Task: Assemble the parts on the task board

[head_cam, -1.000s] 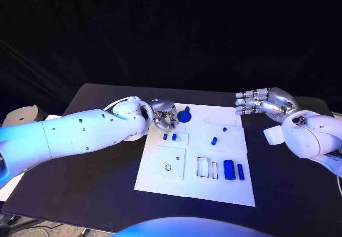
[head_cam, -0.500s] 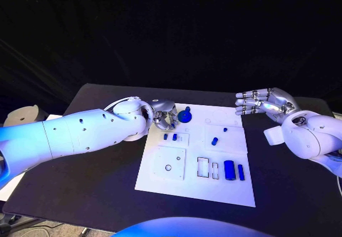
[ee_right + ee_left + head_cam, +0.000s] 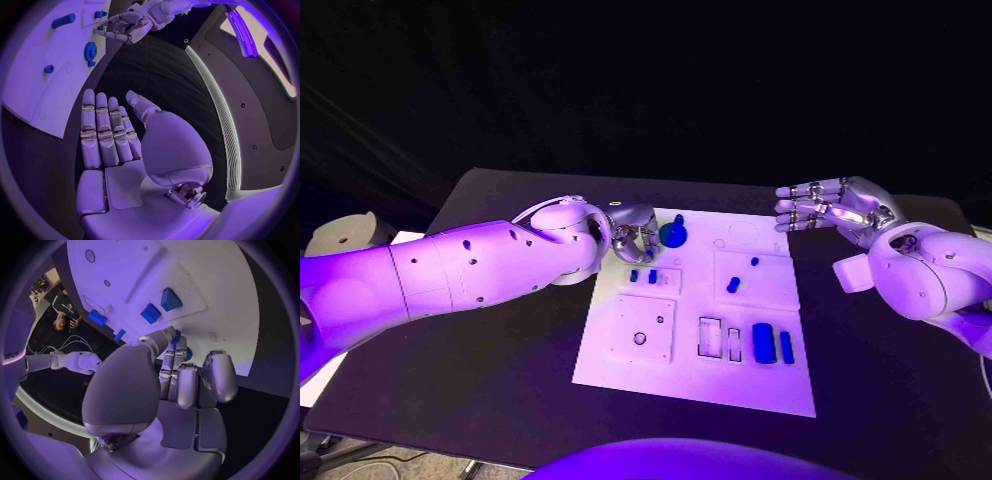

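Fingers of the left hand point(image 3: 629, 232) are curled downward at the upper-left corner of the task board point(image 3: 697, 385); whether they actually pinch anything cannot be told. In the left wrist view the fingertips point(image 3: 176, 336) sit against something blue, mostly hidden behind them.

Near edge of the board, lower centre of the head view: a large blue cylinder point(image 3: 763, 342) and a slimmer blue bar point(image 3: 786, 347) lie side by side, long axes running toward the far edge, beside two empty rectangular slots.

Mid-board: two small blue blocks point(image 3: 643, 276) sit just below the left hand, and a blue peg point(image 3: 733, 285) lies further right.

Far edge: a round blue gear point(image 3: 674, 235) lies immediately right of the left fingers, apparently touching or nearly so. The left hand is far the nearer to it.

Upper right of the frame: the right hand point(image 3: 837, 209) is raised, fingers extended together, palm bare, grasping nothing, beside the board's far right corner and apart from every part.
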